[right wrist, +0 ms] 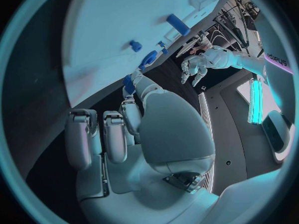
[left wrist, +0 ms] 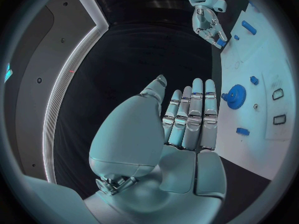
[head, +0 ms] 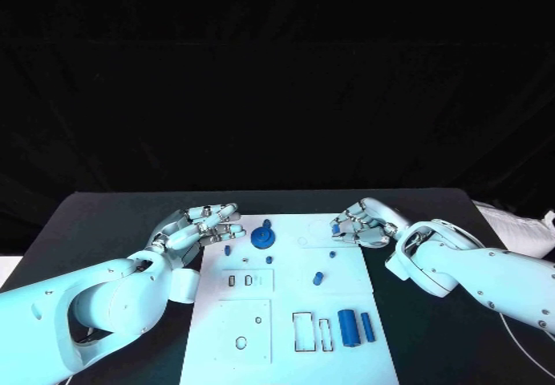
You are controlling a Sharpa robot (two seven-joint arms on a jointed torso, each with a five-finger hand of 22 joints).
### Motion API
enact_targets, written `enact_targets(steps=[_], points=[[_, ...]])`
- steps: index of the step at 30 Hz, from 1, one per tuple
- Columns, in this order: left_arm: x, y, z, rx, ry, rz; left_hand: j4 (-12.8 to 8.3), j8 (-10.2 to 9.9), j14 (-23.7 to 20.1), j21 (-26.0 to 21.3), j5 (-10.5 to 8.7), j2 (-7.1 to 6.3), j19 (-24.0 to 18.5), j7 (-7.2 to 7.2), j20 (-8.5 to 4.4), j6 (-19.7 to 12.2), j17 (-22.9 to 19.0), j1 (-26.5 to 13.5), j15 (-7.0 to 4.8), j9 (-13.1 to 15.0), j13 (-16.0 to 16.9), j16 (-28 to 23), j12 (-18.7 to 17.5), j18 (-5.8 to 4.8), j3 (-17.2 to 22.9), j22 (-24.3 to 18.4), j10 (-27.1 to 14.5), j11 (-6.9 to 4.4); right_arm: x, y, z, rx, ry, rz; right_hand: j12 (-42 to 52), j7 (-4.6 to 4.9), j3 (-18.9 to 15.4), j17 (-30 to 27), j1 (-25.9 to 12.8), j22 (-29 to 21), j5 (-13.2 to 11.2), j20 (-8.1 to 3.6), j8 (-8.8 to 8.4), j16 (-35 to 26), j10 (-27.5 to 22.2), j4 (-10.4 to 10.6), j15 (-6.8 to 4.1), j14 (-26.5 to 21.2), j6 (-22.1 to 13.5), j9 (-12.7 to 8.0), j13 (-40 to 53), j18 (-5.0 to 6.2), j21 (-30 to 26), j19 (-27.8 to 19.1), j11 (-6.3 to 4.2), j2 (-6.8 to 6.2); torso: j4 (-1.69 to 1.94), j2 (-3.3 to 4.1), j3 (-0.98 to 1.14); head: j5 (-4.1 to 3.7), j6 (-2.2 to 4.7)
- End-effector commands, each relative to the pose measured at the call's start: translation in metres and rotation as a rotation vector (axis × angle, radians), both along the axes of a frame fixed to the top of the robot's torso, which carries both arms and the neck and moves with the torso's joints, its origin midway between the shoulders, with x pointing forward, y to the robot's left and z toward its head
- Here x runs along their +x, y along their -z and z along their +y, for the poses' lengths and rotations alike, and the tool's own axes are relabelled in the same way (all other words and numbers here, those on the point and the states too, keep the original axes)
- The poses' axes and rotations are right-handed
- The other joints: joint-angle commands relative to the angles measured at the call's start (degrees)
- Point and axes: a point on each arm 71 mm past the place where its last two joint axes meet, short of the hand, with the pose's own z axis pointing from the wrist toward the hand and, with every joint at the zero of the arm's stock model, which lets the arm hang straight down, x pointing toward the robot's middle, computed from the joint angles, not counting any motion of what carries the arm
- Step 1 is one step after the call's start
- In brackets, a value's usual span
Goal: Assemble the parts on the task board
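in the head view the task board (head: 289,321) lies in the middle of the black counter (head: 104,216). the right hand (head: 363,225) hangs over the board's far right corner with its fingers curled round a small blue part (head: 335,228), which looks pinched at the fingertips. the left hand (head: 199,233) sits at the board's far left edge, holding nothing, just left of the blue gear (head: 264,237) standing in the board. a blue peg (head: 317,279) stands mid-board, and a blue cylinder (head: 347,328) with a slimmer blue bar (head: 366,324) lie near the right edge, beside empty slots.

in the left wrist view the left hand (left wrist: 187,124) is flat with fingers (left wrist: 197,112) straight, released and touching no part; the gear (left wrist: 234,95) is close beyond the fingertips. the risk here, i judge, is that any drift toward the board knocks the gear.

in the right wrist view the right hand (right wrist: 143,134) has its fingers (right wrist: 115,134) bent in, and the blue part (right wrist: 129,84) shows at one fingertip against the board (right wrist: 112,30). the pinch itself is partly hidden, so how firmly it is held i cannot tell. a shallow fingertip hold could let the part twist or drop while it is brought to its seat, and a tilted part would likely jam at the hole's edge instead of going in.
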Motion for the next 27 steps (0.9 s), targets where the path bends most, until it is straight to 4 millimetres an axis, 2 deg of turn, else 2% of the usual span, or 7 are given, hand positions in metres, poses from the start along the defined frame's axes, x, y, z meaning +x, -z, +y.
enact_targets(steps=[1, 3, 10, 17, 22, 27], points=[[0.001, 0.000, -0.002, -0.011, 0.015, -0.007, -0.3, -0.3, 0.2, -0.2, -0.31, 0.45, 0.5, 0.03, -0.08, 0.1, 0.1, 0.1, 0.27, 0.0, -0.1, -0.3, -0.3, 0.29, 0.0, -0.1, 0.1, 0.04, -0.004, -0.005, 0.018, -0.007, 0.016, 0.002, -0.2, -1.88, 0.0, 13.1, 0.4, 5.3, -0.3, -0.57, 0.56, 0.3, 1.9, 0.1, -0.50, 5.5, 2.4, 1.4, 1.9, -0.49, 0.3, 1.5, -1.98, 1.50, 0.07, -0.32, -0.15, 0.11, -0.18], [0.001, 0.000, -0.003, -0.011, 0.015, -0.006, -0.3, -0.3, 0.2, -0.2, -0.31, 0.45, 0.5, 0.03, -0.08, 0.1, 0.1, 0.1, 0.27, 0.0, -0.1, -0.3, -0.3, 0.29, 0.0, -0.1, 0.1, 0.04, -0.006, -0.008, 0.032, -0.014, 0.003, -0.002, -0.3, -1.88, 0.0, 13.1, 0.4, 5.3, -0.3, -0.58, 0.55, 0.3, 1.9, 0.1, -0.50, 5.5, 2.4, 1.4, 1.9, -0.49, 0.3, 1.5, -1.98, 1.55, 0.15, -0.49, -0.25, 0.09, -0.34], [0.004, 0.002, -0.002, -0.009, 0.010, -0.005, -0.3, -0.3, 0.2, -0.2, -0.31, 0.45, 0.5, 0.03, -0.08, 0.1, 0.1, 0.1, 0.27, 0.0, -0.1, -0.3, -0.3, 0.29, 0.0, -0.1, 0.1, 0.04, -0.015, -0.011, 0.074, -0.058, -0.046, -0.008, -0.6, -1.91, 0.1, 13.0, 0.4, 5.1, -0.4, -0.60, 0.53, 0.2, 1.8, 0.1, -0.52, 5.5, 2.3, 1.4, 1.7, -0.44, 0.2, 1.4, -2.01, 1.68, 0.78, -0.99, -0.55, 0.27, -1.09], [0.006, 0.003, 0.000, -0.006, 0.003, -0.005, -0.3, -0.3, 0.2, -0.2, -0.31, 0.51, 0.5, 0.02, -0.09, 0.1, 0.1, 0.1, 0.27, 0.0, -0.1, -0.4, -0.3, 0.29, 0.0, -0.1, 0.1, 0.03, -0.025, -0.006, 0.105, -0.116, -0.080, -0.003, -1.0, -1.89, 0.2, 12.8, 0.4, 4.8, -0.4, -0.61, 0.49, 0.1, 1.7, 0.0, -0.53, 5.5, 2.3, 1.4, 1.5, -0.39, 0.1, 1.2, -2.01, 1.73, 0.80, -1.38, -0.79, 0.53, -1.75], [0.007, 0.004, 0.002, -0.005, -0.002, -0.007, -0.3, -0.3, 0.2, -0.2, -0.31, 0.51, 0.5, 0.02, -0.09, 0.1, 0.1, 0.1, 0.27, 0.0, -0.1, -0.4, -0.3, 0.29, 0.0, -0.1, 0.1, 0.03, -0.033, 0.004, 0.127, -0.158, -0.107, 0.004, -2.1, -1.76, 0.2, 11.7, 0.0, 4.3, -0.3, -0.63, 0.29, -0.5, 1.2, 0.0, -0.50, 5.2, 2.0, 1.3, 0.8, -0.28, -0.1, 1.0, -1.93, 1.69, 0.79, -1.64, -0.95, 0.79, -2.43], [0.008, 0.004, 0.001, -0.005, -0.003, -0.007, -0.3, -0.3, 0.2, -0.2, -0.31, 0.51, 0.5, 0.02, -0.09, 0.1, 0.1, 0.1, 0.27, 0.0, -0.1, -0.4, -0.3, 0.29, 0.0, -0.1, 0.1, 0.03, -0.040, 0.015, 0.146, -0.187, -0.127, 0.004, -2.6, -1.70, 0.2, 11.4, -0.2, 4.1, -0.1, -0.62, 0.19, -0.6, 1.0, -0.1, -0.47, 5.2, 1.8, 1.3, 0.6, -0.24, -0.2, 0.9, -1.88, 1.59, 0.88, -1.76, -1.08, 0.97, -2.79]])
